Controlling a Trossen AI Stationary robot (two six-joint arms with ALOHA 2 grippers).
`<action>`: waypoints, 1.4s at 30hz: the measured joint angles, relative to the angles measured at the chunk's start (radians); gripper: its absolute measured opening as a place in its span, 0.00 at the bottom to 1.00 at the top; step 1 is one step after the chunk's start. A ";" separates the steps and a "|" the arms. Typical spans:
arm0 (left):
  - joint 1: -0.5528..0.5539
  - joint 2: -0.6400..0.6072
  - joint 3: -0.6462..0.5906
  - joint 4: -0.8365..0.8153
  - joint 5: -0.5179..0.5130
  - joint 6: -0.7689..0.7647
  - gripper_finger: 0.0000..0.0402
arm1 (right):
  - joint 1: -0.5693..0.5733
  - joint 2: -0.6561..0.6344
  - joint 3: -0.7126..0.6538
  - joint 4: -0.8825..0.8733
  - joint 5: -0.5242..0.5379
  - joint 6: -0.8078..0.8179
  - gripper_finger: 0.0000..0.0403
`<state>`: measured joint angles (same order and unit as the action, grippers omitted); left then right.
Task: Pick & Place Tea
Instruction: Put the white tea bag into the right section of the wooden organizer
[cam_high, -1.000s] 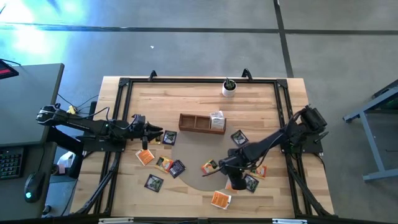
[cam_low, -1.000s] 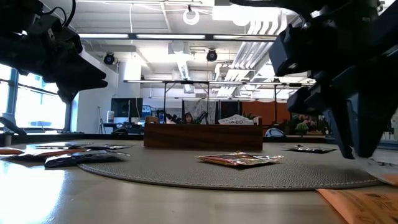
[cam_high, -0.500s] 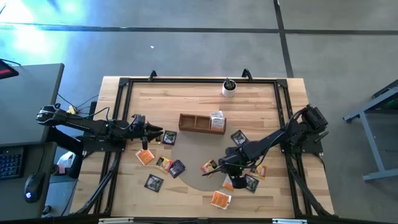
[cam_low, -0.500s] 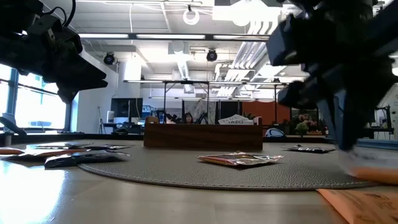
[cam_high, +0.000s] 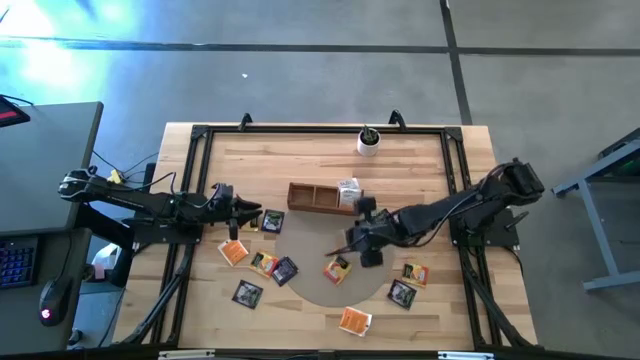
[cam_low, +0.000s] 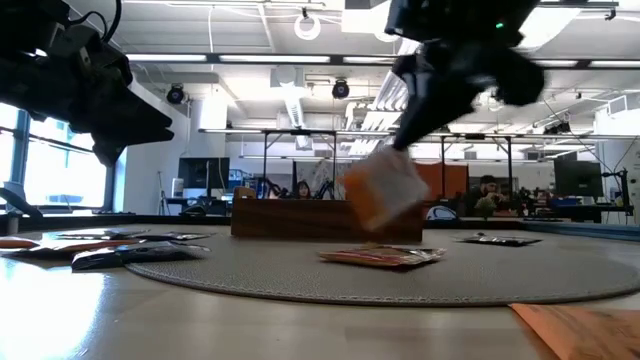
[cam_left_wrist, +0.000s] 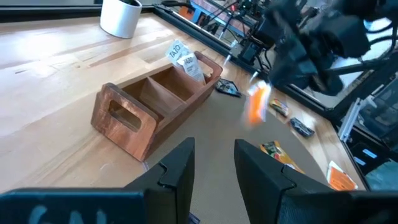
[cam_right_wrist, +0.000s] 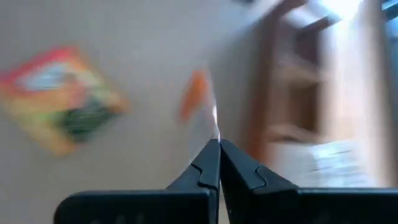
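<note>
The right gripper (cam_high: 352, 238) – fingers pinched tight on an orange tea bag (cam_low: 383, 192) – carries it above the mat toward the wooden box (cam_high: 324, 198), so the next move, I judge, calls for lining up over a compartment before letting go.

Wooden box (cam_left_wrist: 155, 106) at centre, whitish sachets (cam_left_wrist: 185, 57) in its far compartment, white cup (cam_left_wrist: 120, 15) at eleven o'clock, right gripper (cam_left_wrist: 292, 59) at two o'clock pinching an orange sachet (cam_left_wrist: 258, 107), left fingers (cam_left_wrist: 177, 177) apart at six.
</note>
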<state>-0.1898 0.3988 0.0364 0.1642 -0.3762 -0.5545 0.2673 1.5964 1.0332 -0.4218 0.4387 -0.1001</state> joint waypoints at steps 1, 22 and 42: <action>0.000 0.000 0.000 0.000 -0.006 0.000 0.28 | -0.016 -0.001 0.000 0.017 0.041 -0.054 0.00; 0.000 0.000 0.000 -0.010 -0.011 0.000 0.28 | -0.191 0.000 0.082 -0.177 0.168 -0.338 0.00; 0.000 0.000 0.000 -0.009 -0.010 0.000 0.28 | -0.243 0.074 0.097 -0.176 0.033 -0.455 0.00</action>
<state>-0.1898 0.3992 0.0360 0.1553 -0.3864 -0.5549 0.0242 1.6704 1.1301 -0.5976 0.4714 -0.5556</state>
